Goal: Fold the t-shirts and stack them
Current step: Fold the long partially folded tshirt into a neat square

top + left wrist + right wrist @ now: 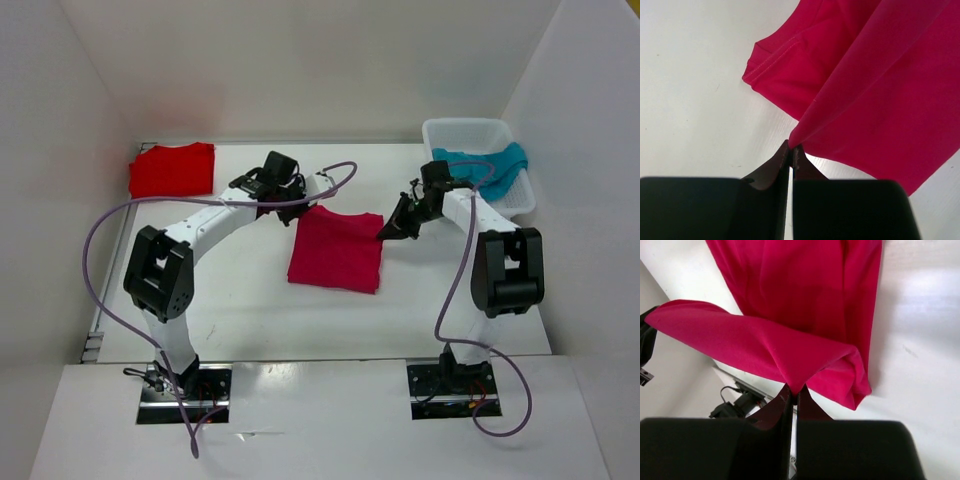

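From the top view, the left gripper (302,203) sits at the far left corner of a crimson-pink cotton t-shirt (335,255), which lies partly folded on the white table (250,310) between the two arms. The right gripper (383,236) meets the same shirt at its far right edge. A bright red cotton t-shirt (172,168) lies flat, well out to the left of the left gripper. Beyond and to the right of the right gripper stands a white plastic lattice basket (465,128), with a teal-blue t-shirt (492,163) draped in it and over its rim.

In the left wrist view, the left gripper (791,150) has its black jaws pressed together on a small pinch of the crimson-pink fabric, which is lifted and fans away ahead of and to the right of the fingertips.

In the right wrist view, the right gripper (792,390) is likewise clamped on a fold of the shirt. A raised band of cloth stretches to its left, and the rest lies on the table ahead.
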